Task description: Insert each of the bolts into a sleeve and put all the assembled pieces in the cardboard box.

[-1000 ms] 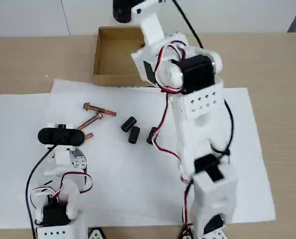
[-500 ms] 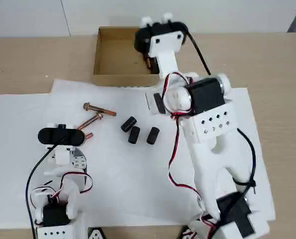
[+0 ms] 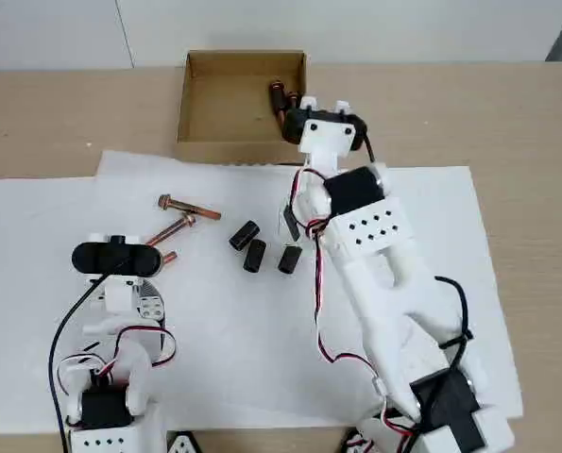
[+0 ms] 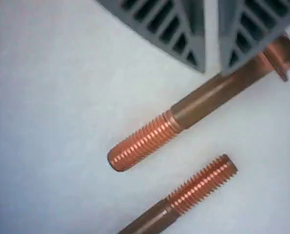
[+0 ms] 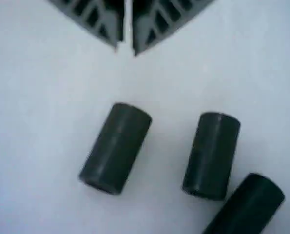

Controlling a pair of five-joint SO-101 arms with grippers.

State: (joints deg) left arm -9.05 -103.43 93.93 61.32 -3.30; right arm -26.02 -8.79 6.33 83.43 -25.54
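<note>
Copper bolt (image 4: 193,105) lies flat, parallel w/ 2nd bolt (image 4: 193,190).

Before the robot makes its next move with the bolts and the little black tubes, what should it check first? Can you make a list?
1. Is the right tool empty: ok, nothing sits between its tips.
2. Are sleeves ready: ok, three lie loose on the paper near the right tool.
3. Is the left tool lined up with a bolt: ok, its tips are by the head end.
4. Is the left tool wide enough to grab: not ok, its jaws are almost together.
5. Is the left tool touching the bolt: cannot tell.
6. Is there room in the cardboard box: ok, two assembled pieces lie near one wall.
</note>
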